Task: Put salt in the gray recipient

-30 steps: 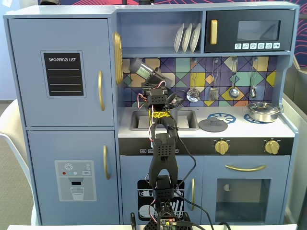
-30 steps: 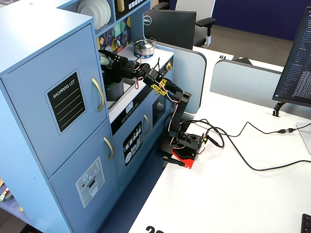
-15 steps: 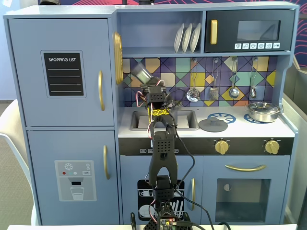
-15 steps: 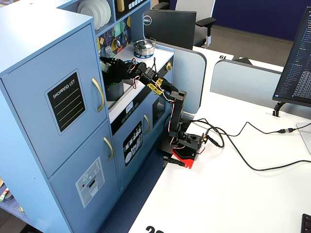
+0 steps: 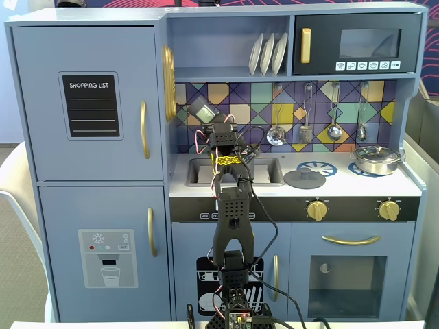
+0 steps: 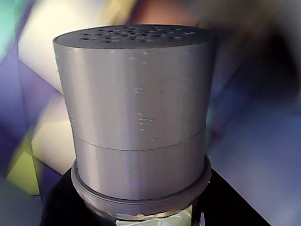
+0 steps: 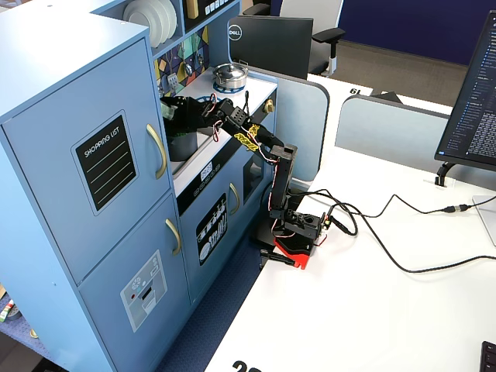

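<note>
Right at the end effector, filling the wrist view, sits the salt, apparently clenched tipped over w/ holes down to pour. Arm's stretched over the sink; gray recipient looks just below, partly hidden.

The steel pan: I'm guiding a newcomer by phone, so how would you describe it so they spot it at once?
In a fixed view, find the blue toy kitchen and follow its counter rightward from the sink to the far right end. The pan sits there, below the hanging utensils. It is the only shiny thing on the counter; the lid to its left is flat and matte gray.
</note>
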